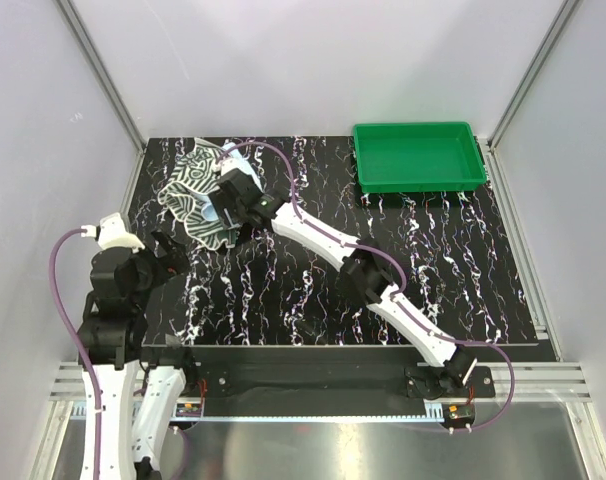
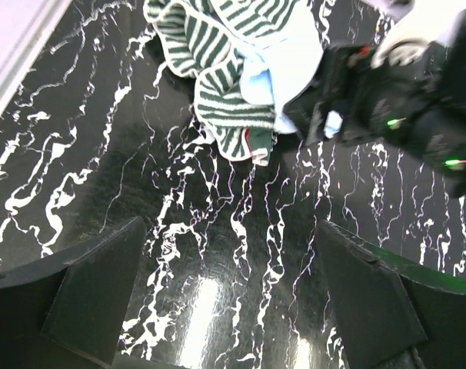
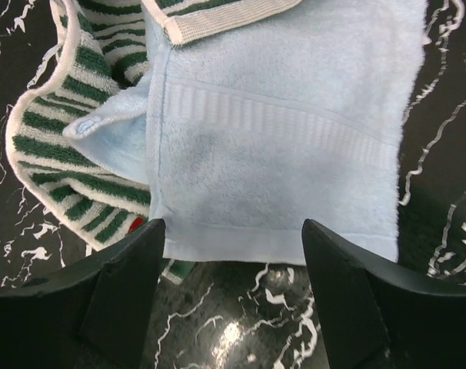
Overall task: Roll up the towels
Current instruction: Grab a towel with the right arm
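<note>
The middle of the view is taken up by the black marbled table (image 1: 433, 290). It's crossed by the right arm (image 1: 383, 290), which is stretched diagonally from the near right toward the far left. The left arm (image 1: 118, 300) is kept folded up at the near left. A green tray (image 1: 418, 158) is parked in the far right corner, well apart from everything else.

Both towels are heaped together at the far left of the table, not rolled at all. The striped towel (image 1: 188, 185) is crumpled underneath, and dark green and white stripes can be made out up close. The pale blue towel (image 3: 279, 138) is laid on top of it, fairly flat, its hemmed edge turned toward the right wrist camera.

The right gripper (image 3: 231, 231) is held right at that hem with the jaws spread wide, nothing pinched. The left gripper (image 2: 229, 231) is released too, jaws fully apart over bare table, near the pile but not touching it.
</note>
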Robot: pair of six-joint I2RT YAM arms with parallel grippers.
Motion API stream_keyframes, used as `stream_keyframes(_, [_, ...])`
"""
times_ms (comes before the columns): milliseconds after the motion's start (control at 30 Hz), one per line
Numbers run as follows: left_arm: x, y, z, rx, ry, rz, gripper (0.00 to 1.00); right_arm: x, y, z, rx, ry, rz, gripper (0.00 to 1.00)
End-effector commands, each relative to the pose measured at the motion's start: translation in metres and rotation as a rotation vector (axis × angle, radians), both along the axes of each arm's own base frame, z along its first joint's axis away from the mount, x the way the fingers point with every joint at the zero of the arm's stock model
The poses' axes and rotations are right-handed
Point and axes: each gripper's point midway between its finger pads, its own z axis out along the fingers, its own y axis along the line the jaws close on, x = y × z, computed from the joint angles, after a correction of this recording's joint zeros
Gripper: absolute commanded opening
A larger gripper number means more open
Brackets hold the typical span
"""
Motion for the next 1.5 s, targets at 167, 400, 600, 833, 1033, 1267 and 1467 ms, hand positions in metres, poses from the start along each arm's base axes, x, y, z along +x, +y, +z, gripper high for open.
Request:
stream_keyframes(167, [0.007, 0.001, 0.008, 0.002, -0.044, 0.009, 0.99, -0.001, 0.043, 0.03, 0.189, -0.06, 0.046, 0.86])
stream_keyframes(400, [0.009, -0.001, 0.007, -0.001, -0.038, -0.008, 0.99, -0.003, 0.049, 0.035, 0.199, -0.082, 0.071, 0.89])
stream_keyframes(600, [0.011, -0.002, 0.006, -0.004, -0.039, -0.015, 0.99, 0.004, 0.03, 0.006, 0.078, -0.092, 0.004, 0.81])
stream_keyframes(833, [0.012, -0.002, 0.004, -0.008, -0.032, -0.019, 0.99, 0.008, 0.021, -0.017, 0.005, -0.094, -0.015, 0.66])
stream_keyframes(1033, [0.013, -0.002, 0.004, -0.009, -0.03, -0.019, 0.99, 0.009, 0.019, -0.015, 0.01, -0.098, -0.037, 0.36])
stream_keyframes(1267, [0.014, -0.002, 0.002, -0.009, -0.021, -0.023, 0.99, 0.014, 0.012, 0.054, 0.075, -0.194, -0.071, 0.16])
stream_keyframes(1467, [0.014, -0.002, 0.0, -0.009, -0.013, -0.021, 0.99, 0.011, -0.004, 0.133, 0.112, -0.304, -0.078, 0.13])
